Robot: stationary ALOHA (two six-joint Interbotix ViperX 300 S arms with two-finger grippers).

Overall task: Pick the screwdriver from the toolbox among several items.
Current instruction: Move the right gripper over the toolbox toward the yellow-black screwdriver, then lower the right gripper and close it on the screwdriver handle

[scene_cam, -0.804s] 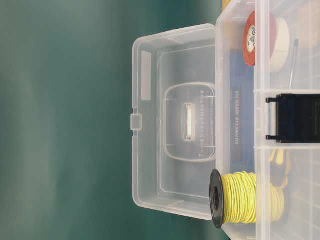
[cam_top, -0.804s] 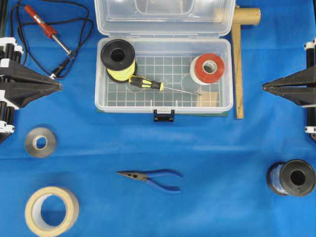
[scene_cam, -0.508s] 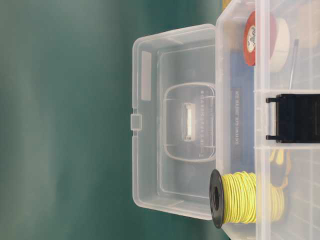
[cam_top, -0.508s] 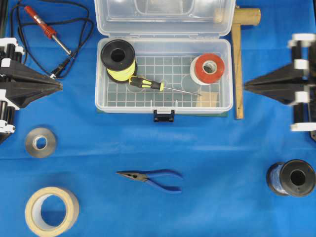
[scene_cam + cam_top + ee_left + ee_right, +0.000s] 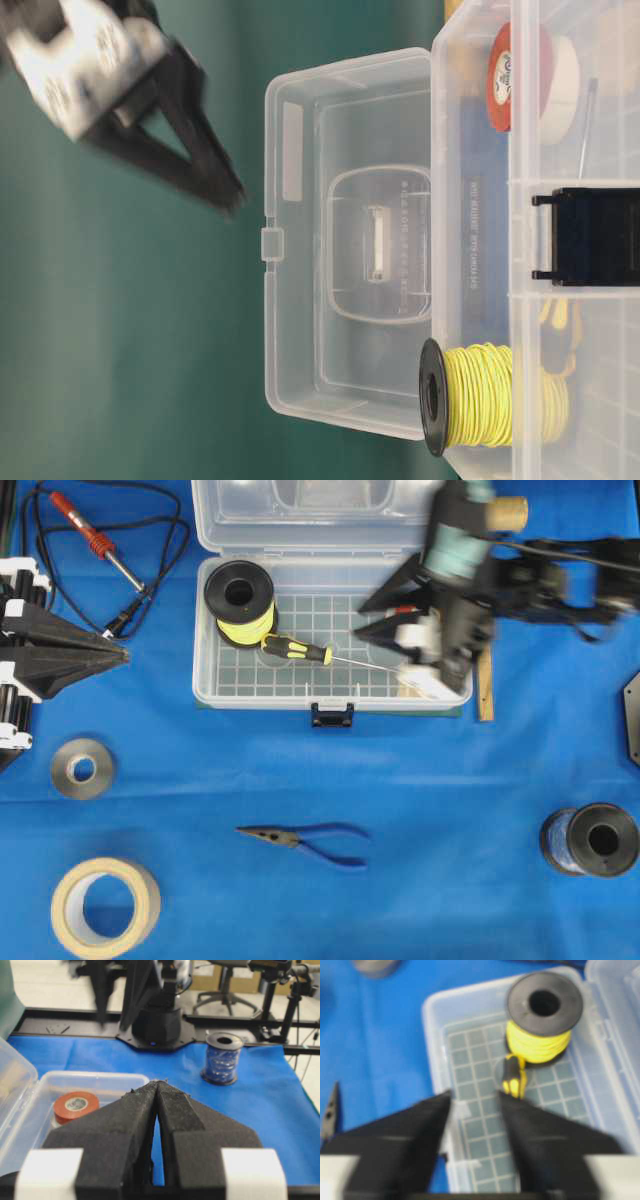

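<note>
Right pincer (image 5: 372, 615), spread and empty, hovers above the toolbox (image 5: 210, 680); the screwdriver (image 5: 297, 647), light, rigid, likely grips best at its ribbed handle; left pincer (image 5: 157, 1085) clenched.

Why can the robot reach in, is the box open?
Open: the toolbox lid is flipped back, showing the screwdriver inside.

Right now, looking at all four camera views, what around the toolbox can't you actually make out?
- Red-and-white tape roll and tan block: overhead, largely covered by the blurred right claw.
- Screwdriver tip: overhead, hidden under that claw; its shaft is hidden by the claw's fingers in the right wrist view.
- Toolbox: table-level view cuts off its near side.
- Left claw: its closed fingers block the left wrist view.
</note>
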